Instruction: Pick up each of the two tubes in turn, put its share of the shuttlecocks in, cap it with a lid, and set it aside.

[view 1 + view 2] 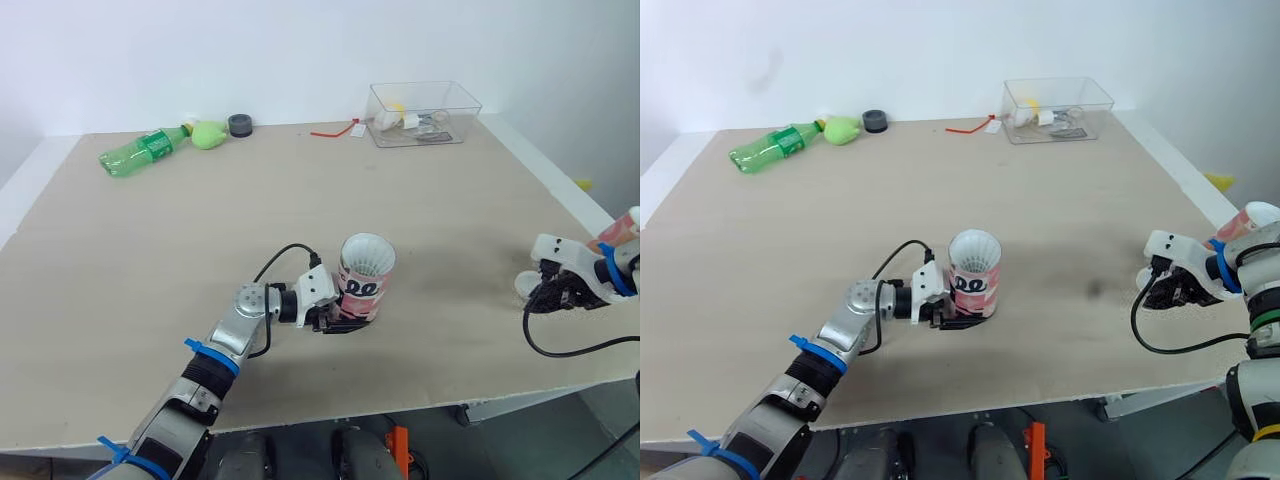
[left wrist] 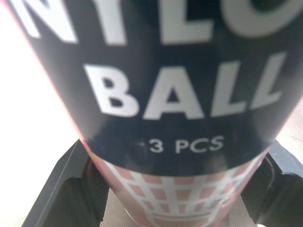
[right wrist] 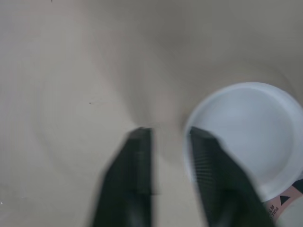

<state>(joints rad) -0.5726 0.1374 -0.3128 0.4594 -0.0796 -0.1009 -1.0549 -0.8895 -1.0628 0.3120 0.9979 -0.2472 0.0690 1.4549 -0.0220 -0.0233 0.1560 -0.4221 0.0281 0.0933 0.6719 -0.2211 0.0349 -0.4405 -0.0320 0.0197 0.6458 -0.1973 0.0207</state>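
Note:
A pink-and-black tube [image 1: 365, 285] stands upright in the middle of the table, its top open with a white shuttlecock [image 1: 368, 256] inside. My left gripper [image 1: 342, 320] is shut on its lower part; the left wrist view has the tube's label [image 2: 180, 94] up close between the fingers [image 2: 61, 189]. At the table's right edge my right gripper [image 1: 555, 295] points down at the table, fingers slightly apart with a white lid's rim between them. A second pink tube [image 1: 622, 228] with a white end shows behind that arm.
A clear plastic box [image 1: 423, 112] with small items stands at the far edge. A green bottle [image 1: 140, 150], a yellow-green object [image 1: 208, 133], a black roll [image 1: 240, 124] and a red strip [image 1: 335, 130] lie along the back. The right gripper is close to the table's right edge.

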